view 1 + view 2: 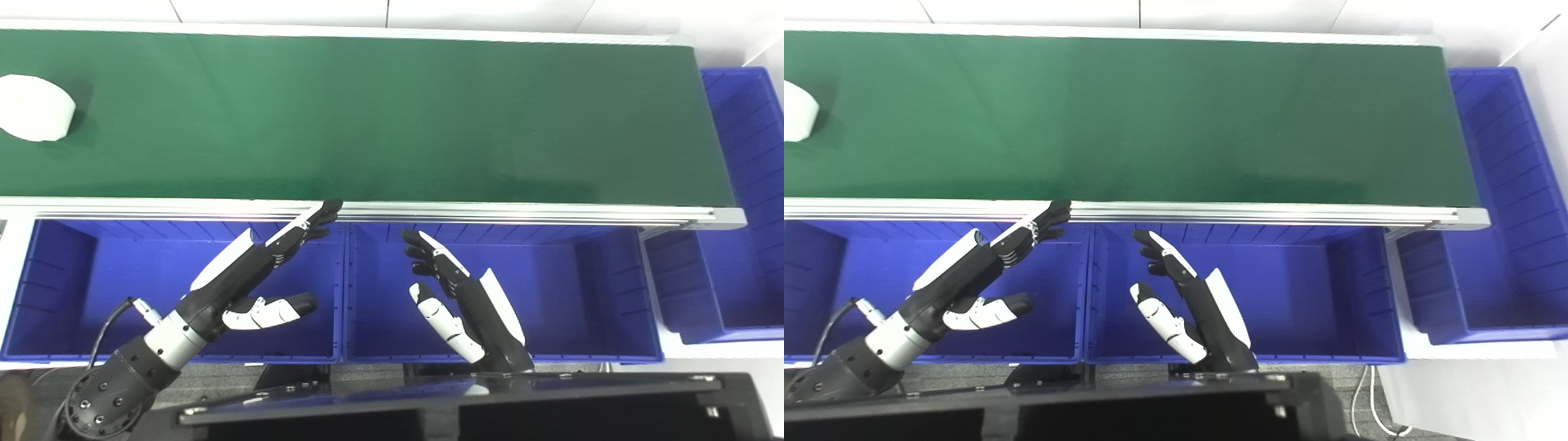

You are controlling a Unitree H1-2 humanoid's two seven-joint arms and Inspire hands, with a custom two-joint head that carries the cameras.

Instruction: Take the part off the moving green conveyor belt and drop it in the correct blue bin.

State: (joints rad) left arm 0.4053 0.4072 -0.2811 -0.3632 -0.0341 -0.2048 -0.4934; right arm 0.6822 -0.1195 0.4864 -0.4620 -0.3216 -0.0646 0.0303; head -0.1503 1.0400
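Waiting is all I am doing so far: nothing has been picked, and none of the blue bins shows a part inside, so the whole grasp and drop are left. My left hand [245,278] hangs empty over the left bin [55,288], fingers stretched out and thumb spread, fingertips reaching up just to the near rail [490,211] of the green conveyor belt [392,116]. My right hand [456,300] is likewise empty and spread wide, hovering over the middle bin [582,288], a little short of that rail. A third bin [747,202] sits at the belt's right end, turned lengthwise.

The part [35,107] lies on the belt at its far left end, well apart from both hands and nearer the belt's middle line than the rail. It looks like a squat white cylinder or roll, with a flat pale top and a smooth curved side, casting a soft shadow to its right. In the right eye view it is cut by the picture's edge. I judge my left hand the closer one to meet it.
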